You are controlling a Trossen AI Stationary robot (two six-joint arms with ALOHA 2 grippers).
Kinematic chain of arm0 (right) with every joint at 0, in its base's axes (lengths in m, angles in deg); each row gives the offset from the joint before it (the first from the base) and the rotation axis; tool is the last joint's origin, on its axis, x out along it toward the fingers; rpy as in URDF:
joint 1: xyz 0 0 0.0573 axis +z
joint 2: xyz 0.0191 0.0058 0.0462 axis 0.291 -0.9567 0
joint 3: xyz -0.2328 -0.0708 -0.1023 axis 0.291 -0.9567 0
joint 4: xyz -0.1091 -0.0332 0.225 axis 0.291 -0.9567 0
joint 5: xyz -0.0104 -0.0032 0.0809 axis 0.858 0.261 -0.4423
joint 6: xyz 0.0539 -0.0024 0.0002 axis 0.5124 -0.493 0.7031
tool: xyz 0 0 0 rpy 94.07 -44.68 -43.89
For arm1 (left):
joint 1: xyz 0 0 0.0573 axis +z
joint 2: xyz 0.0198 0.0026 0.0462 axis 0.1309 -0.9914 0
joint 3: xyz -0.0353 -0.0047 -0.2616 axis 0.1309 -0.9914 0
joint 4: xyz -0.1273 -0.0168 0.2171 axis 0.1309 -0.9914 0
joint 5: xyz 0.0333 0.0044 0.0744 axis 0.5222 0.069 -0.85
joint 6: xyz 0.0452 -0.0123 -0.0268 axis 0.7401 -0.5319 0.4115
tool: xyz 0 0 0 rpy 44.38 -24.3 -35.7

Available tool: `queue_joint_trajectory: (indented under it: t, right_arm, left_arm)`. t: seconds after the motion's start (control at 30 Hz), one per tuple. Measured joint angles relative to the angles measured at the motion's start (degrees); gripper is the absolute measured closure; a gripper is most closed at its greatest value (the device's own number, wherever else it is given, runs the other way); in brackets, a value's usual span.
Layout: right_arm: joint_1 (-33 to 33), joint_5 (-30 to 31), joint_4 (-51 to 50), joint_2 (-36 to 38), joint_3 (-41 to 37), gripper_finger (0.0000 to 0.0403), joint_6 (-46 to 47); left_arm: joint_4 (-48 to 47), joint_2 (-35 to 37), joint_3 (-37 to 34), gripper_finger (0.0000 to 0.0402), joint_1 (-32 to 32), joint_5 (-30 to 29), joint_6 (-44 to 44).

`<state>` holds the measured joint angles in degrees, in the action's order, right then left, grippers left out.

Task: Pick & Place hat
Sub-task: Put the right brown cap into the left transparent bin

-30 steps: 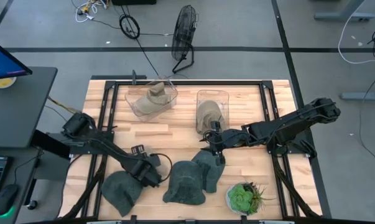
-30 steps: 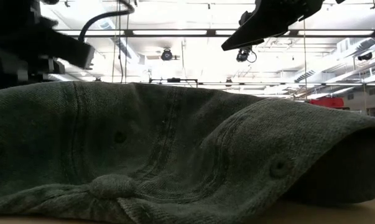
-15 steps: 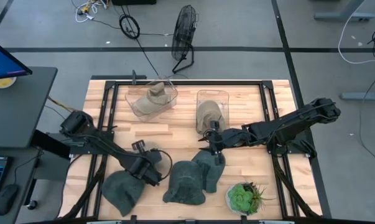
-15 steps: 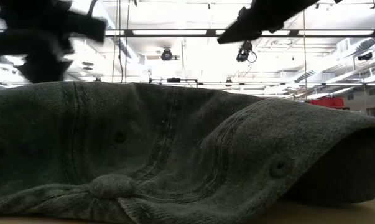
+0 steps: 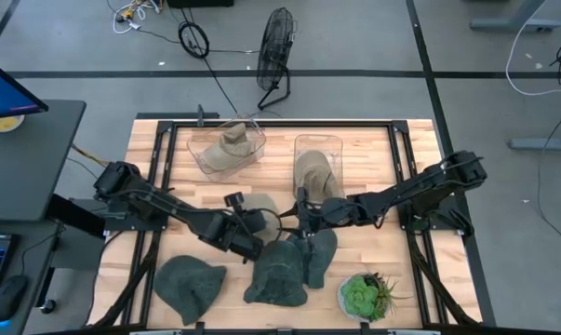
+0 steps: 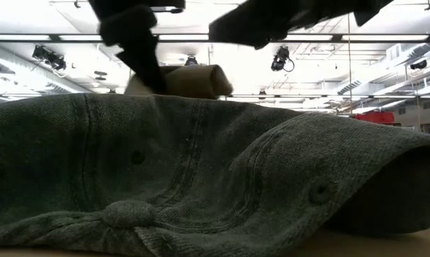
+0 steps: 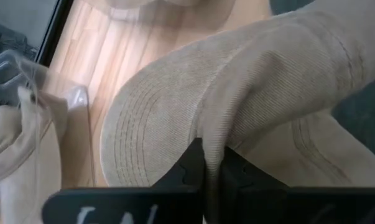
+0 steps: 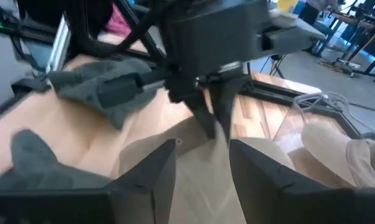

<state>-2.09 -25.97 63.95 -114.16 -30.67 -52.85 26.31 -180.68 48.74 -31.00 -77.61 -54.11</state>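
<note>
Tan hat: lifted above mid-table, pinched by its fabric in the left claw, fingers clamped on a fold. Right claw: fingers partly open, just beside the tan hat, facing the left claw. Dark green hats: one at the near left, two overlapping at near centre. Clear bins: two at the far side, each with a tan hat inside. Potted succulent: near right corner

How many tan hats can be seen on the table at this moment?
3. One tan hat in the left clear bin, one in the right clear bin, and one at table centre, held by the left pincer. Others may be hidden.
</note>
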Motion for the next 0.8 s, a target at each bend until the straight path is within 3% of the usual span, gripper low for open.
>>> queue_joint_trajectory:
  t: [0.5,0.67,0.8]
  right_arm:
    - [0.0,1.54,-3.67,0.49,0.01,0.0247,-1.15]
    - [0.0,2.15,-5.15,0.49,0.01,0.0247,-1.09]
    - [0.0,3.65,-8.05,0.49,0.01,0.0247,-1.91]
  left_arm:
    - [-2.56,-0.03,0.0,0.0387,0.4,0.07,-0.89]
    - [-8.91,-0.02,0.0,0.0388,-0.18,0.48,-8.87]
    - [-9.74,-0.02,-0.59,0.0376,-0.3,5.9,-15.12]
